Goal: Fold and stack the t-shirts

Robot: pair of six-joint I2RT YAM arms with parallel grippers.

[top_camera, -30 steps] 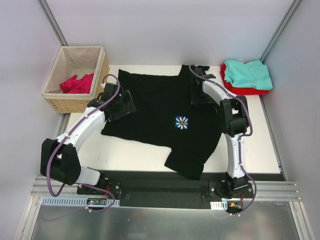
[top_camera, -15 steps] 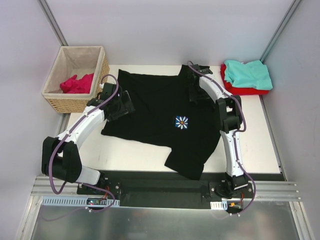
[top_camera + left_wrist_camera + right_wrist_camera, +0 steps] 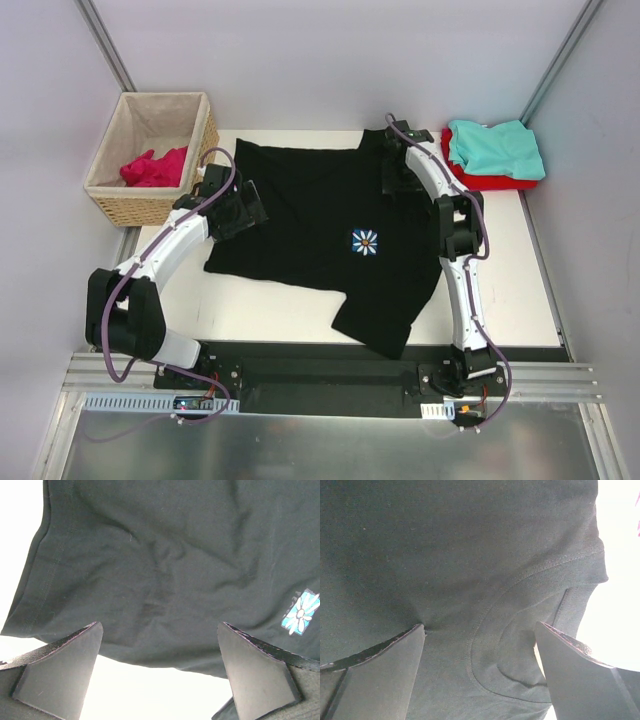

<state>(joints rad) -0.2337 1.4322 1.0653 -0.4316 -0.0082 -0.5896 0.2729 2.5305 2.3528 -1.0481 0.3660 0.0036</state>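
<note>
Looking for writing, we find only a small blue-and-white daisy print (image 3: 367, 241) on the large black cloth t-shirt (image 3: 300, 220), with tiny lettering beside it too blurred to read. That shirt lies spread across the white table (image 3: 270, 315). Our left gripper (image 3: 159, 626) hangs over its left edge and our right gripper (image 3: 480, 625) over the collar seam (image 3: 520, 630), both with jaws spread wide and grasping nothing. A folded teal t-shirt (image 3: 495, 147) sits on a red t-shirt (image 3: 470, 178) at the far right corner, while the woven wicker basket with beige lining (image 3: 150, 208) at far left holds a crumpled magenta-pink t-shirt (image 3: 155, 168).
</note>
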